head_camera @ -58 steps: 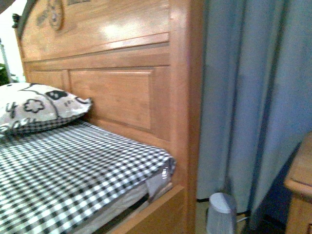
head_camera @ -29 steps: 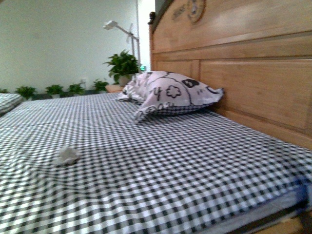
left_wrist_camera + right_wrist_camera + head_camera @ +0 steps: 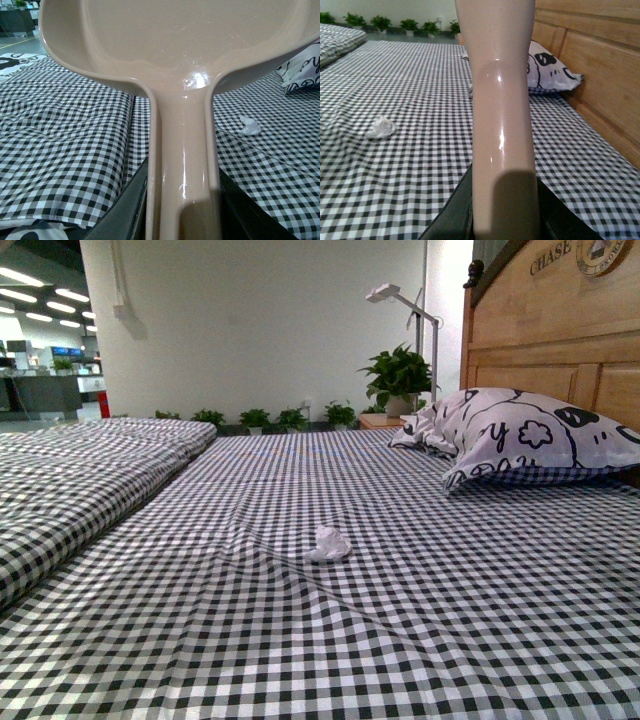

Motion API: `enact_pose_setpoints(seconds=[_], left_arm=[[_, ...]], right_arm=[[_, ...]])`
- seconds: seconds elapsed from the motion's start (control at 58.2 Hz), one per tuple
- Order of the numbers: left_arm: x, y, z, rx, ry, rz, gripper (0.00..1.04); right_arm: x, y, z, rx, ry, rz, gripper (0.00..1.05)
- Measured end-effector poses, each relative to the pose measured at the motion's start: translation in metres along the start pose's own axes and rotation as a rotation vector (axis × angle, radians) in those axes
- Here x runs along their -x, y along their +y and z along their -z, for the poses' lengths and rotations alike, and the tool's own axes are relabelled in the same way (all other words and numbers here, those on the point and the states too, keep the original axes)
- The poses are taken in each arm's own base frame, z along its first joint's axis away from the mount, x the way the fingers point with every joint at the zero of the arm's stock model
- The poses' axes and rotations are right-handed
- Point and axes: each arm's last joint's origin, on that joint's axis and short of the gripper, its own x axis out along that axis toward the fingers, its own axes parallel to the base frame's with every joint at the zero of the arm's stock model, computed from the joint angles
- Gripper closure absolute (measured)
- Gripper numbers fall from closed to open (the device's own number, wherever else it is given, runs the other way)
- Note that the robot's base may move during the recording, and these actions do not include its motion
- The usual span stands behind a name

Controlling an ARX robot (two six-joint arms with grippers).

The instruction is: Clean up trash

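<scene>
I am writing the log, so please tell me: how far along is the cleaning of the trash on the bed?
Done: nothing collected yet; the trash lies on the checked sheet, apart from both tools. In hand: the left gripper holds the dustpan by its handle; the right gripper holds a beige handle, its head out of view. Left: bring both to the trash and get it into the dustpan.
</scene>
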Motion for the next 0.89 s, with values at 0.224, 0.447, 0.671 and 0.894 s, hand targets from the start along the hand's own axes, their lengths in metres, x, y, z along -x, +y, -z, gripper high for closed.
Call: enact_pose_setpoints(seconds=[0.224, 0.447, 0.671, 0.894], left_arm=[[-0.001, 0.0, 0.0, 0.001, 0.002, 0.009, 0.77], [-0.022, 0.009, 0.004, 0.067, 0.227, 0.113, 0.77], [-0.07, 0.033, -0.007, -0.077, 0.247, 0.227, 0.77], [-0.124, 0.056, 0.007, -0.242, 0.348, 0.331, 0.77]], right_arm=[[0.0, -0.001, 0.0, -0.002, -0.002, 0.009, 0.85], [0.0, -0.001, 0.0, -0.002, -0.002, 0.009, 0.85], [0.0, -0.001, 0.0, -0.002, -0.002, 0.009, 0.85], [0.0, -0.001, 0.0, -0.002, -0.002, 0.009, 0.85]])
